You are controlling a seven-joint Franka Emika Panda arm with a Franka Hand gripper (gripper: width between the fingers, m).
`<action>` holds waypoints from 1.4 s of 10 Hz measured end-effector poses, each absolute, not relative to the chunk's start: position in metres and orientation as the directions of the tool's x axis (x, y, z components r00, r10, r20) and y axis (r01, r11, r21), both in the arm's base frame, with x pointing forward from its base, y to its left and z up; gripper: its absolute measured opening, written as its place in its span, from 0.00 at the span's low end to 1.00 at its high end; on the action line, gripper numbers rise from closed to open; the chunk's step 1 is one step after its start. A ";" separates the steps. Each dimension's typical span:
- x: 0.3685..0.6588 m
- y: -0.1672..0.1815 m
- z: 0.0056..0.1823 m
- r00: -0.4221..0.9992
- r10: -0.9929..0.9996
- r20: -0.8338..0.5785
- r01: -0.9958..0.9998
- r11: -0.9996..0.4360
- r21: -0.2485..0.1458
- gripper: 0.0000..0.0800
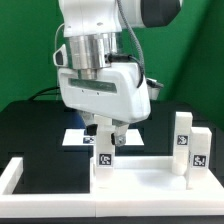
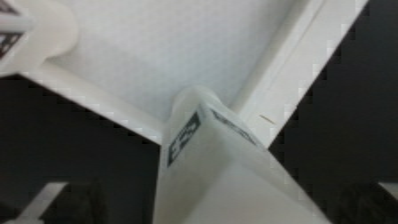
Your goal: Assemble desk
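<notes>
Desk tabletop [image 1: 135,170], legs upright, jaws [image 1: 105,140] spread over one

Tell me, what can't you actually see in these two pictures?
- Tabletop: wrist view, cut off by picture edges.
- Tag patterns on the right-hand legs: exterior view, too small to read.
</notes>
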State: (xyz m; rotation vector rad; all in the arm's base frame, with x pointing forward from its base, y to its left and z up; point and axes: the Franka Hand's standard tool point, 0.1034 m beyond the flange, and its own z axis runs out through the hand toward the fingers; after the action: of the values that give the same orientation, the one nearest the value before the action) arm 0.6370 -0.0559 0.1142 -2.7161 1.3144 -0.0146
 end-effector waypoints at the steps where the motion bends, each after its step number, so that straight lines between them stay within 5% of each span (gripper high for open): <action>1: 0.637 -0.057 0.114 0.720 -0.694 -0.025 -0.692 -0.714 -0.111 0.81; 4: 0.638 -0.050 0.113 0.954 -0.298 0.031 -0.294 -0.951 -0.097 0.81; 6: 0.638 -0.051 0.113 0.943 -0.331 0.028 -0.327 -0.940 -0.098 0.81; 7: 0.638 -0.051 0.113 0.944 -0.330 0.028 -0.326 -0.940 -0.098 0.65; 8: 0.638 -0.051 0.113 0.915 -0.404 0.020 -0.400 -0.911 -0.100 0.45; 10: 0.637 -0.054 0.113 0.837 -0.547 0.003 -0.544 -0.833 -0.098 0.37; 14: 0.636 -0.053 0.113 0.451 -0.890 -0.063 -0.891 -0.445 -0.090 0.37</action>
State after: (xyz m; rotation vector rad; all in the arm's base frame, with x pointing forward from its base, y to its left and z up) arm 0.6361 -0.0525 0.1127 -2.5809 1.5909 0.0096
